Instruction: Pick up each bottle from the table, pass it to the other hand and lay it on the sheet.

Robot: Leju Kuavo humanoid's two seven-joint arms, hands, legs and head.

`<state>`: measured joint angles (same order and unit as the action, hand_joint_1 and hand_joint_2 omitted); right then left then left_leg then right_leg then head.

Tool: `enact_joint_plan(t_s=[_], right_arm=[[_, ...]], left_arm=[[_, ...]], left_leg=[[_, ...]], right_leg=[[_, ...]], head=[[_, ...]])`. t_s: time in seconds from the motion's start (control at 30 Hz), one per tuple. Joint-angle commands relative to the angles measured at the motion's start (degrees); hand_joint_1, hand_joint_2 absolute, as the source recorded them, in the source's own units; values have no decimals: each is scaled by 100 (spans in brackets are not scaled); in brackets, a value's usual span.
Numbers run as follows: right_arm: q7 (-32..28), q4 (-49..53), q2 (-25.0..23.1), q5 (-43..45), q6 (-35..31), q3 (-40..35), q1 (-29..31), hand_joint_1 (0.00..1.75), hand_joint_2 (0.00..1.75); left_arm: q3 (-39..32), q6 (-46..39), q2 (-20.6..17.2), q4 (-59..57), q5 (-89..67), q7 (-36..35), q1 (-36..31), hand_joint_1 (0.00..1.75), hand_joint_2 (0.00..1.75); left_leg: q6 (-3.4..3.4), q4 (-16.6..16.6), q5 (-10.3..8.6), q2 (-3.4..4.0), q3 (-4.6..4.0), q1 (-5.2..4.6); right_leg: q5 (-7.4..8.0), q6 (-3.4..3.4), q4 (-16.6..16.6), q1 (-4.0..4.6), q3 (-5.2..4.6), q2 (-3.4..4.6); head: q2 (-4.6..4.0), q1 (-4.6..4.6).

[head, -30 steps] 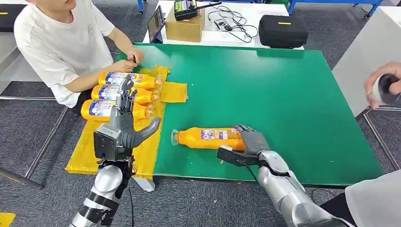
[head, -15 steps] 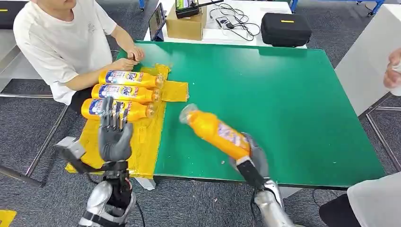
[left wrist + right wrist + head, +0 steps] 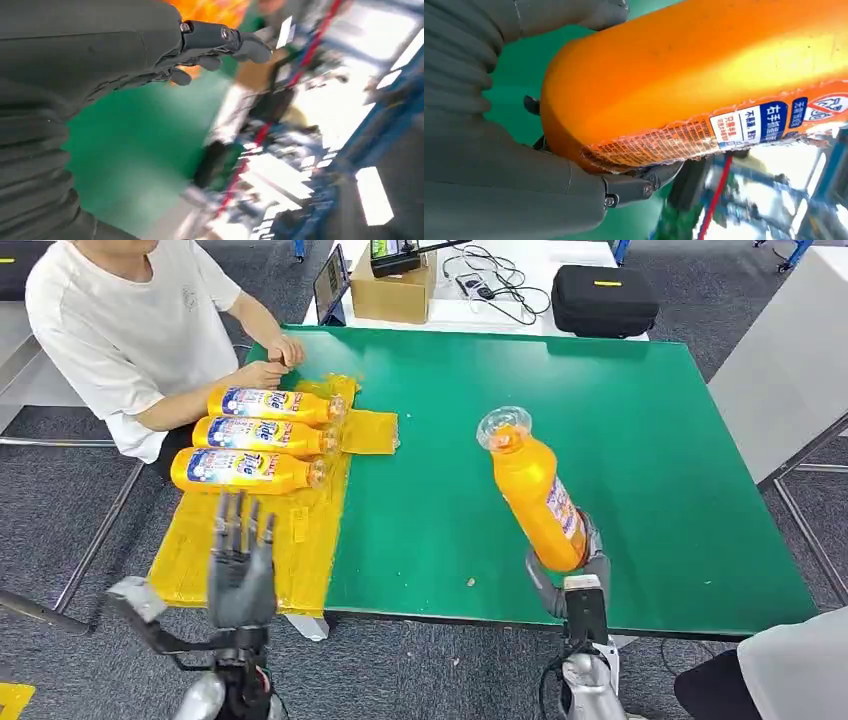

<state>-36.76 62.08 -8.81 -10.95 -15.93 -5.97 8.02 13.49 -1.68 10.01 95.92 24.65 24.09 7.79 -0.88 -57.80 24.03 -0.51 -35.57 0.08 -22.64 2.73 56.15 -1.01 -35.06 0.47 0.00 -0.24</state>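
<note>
Step in hand: the right hand (image 3: 566, 570) grips the base of a tall orange plastic bottle with a blue-and-white label (image 3: 535, 495), lifted clear of the green table (image 3: 650, 440), nearly upright, neck leaning away from the robot.
Left hand: the left hand (image 3: 241, 565) holds nothing, fingers straight and spread, raised over the near edge of the crumpled yellow sheet (image 3: 190, 550).
Landmark: three more orange labelled bottles (image 3: 258, 437) lie side by side on the sheet's far part; the held bottle is well off the sheet, on the table's right part.
Next move, as I judge: bring the hands together and let the left close round the bottle's middle before the right lets go.
Views: the right wrist view shows the fingers (image 3: 624, 187) wrapped under the bottle's base and the label's print, hidden from the head; the head view alone shows the sheet and a person's arms (image 3: 215, 400) at its far corner.
Left wrist view: blurred, fingers apart.
</note>
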Motion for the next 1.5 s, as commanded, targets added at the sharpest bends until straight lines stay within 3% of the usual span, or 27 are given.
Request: enact_joint_plan(t_s=[0.03, 0.17, 0.5, 0.6, 0.7, 0.93, 1.17, 1.5], right_arm=[[309, -114, 118, -398, 373, -1294, 148, 175, 175], [314, -179, 74, -467, 524, -1708, 55, 175, 175], [315, -166, 120, -471, 524, -1706, 73, 175, 175], [347, -231, 155, -742, 674, -2081, 57, 175, 175], [612, -537, 112, -1258, 392, -2521, 138, 175, 175], [1237, -1077, 143, -1456, 363, -2886, 519, 175, 175], [1391, -1050, 171, -1662, 602, -3175, 801, 175, 175], [1412, -858, 215, -1792, 332, -3303, 783, 175, 175]], left_arm=[[1167, 277, -283, -1786, -166, 219, -461, 0, 175], [1301, 345, -289, -1591, -94, 153, -555, 0, 175], [1302, 336, -307, -1566, -100, 138, -542, 0, 175], [1355, 470, -265, -1463, -22, 147, -600, 0, 175], [1386, 587, -209, -1217, 128, 120, -613, 0, 175], [1702, 15, -269, -962, -738, 403, -604, 0, 175], [1946, -295, -280, -1146, -1057, 569, -766, 0, 175], [2158, -659, -289, -1399, -1334, 452, -902, 0, 175]], left_leg=[[5, 10, 5, -2, 26, 2], [7, 8, 10, -1, 31, 5], [3, 7, 2, -3, 11, 1], [6, 8, 11, 0, 32, 4], [7, 3, 12, 2, 26, 7], [4, 4, 8, 2, 19, 4], [3, 4, 5, 1, 16, 2], [4, 5, 8, -1, 21, 3]], right_leg=[[-7, -10, -9, 4, 28, -8], [-11, -13, -8, 7, 32, -6], [-4, -6, -5, 2, 12, -7], [-12, -13, -9, 6, 34, -7], [-12, -13, -5, 9, 28, -5], [-8, -9, -3, 6, 19, -3], [-7, -10, -4, 2, 18, -3], [-8, -9, -5, 5, 23, -6]], head=[[0, 0], [0, 0], [0, 2], [0, 2], [0, 2], [0, 0], [0, 2], [0, 0]])
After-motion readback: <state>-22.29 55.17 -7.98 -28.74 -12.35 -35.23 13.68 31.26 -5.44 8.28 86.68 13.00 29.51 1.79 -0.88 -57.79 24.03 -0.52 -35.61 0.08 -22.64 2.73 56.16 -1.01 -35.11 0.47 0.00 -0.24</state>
